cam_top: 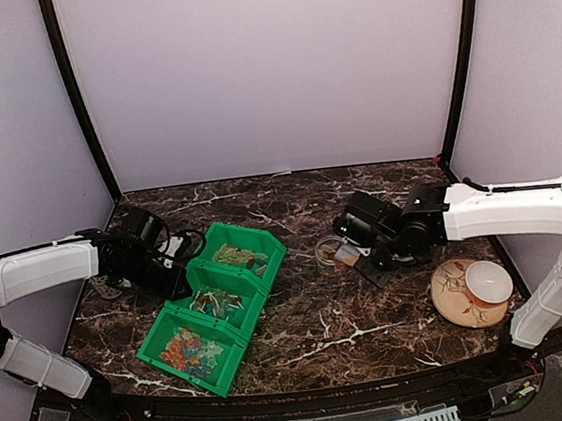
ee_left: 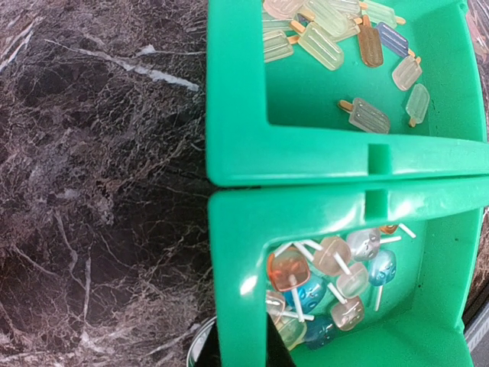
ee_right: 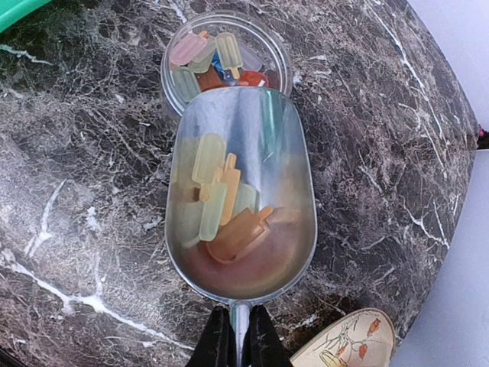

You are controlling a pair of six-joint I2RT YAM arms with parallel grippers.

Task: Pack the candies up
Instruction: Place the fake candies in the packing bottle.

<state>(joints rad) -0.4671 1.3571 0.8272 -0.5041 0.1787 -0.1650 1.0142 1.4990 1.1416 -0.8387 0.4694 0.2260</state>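
Note:
Three green bins (cam_top: 199, 275) stand in a row and hold the candies (cam_top: 190, 351). In the left wrist view, ice-lolly shaped candies (ee_left: 328, 38) fill one bin and lollipop candies (ee_left: 336, 267) the bin beside it. My left gripper (ee_left: 243, 345) is shut on that bin's green wall (ee_left: 237, 275), one black finger on each side. My right gripper (ee_right: 239, 340) is shut on the handle of a metal scoop (ee_right: 283, 138). The scoop carries several candies (ee_right: 218, 191), and its mouth rests over a clear round container (ee_right: 283, 63) with candies (ee_right: 200, 50) inside.
A patterned plate (cam_top: 449, 301) with a white cup (cam_top: 488, 281) on it sits at the right, close under my right arm. The plate's edge (ee_right: 344, 344) shows beside the right gripper. The dark marble table (cam_top: 323, 327) is walled on three sides.

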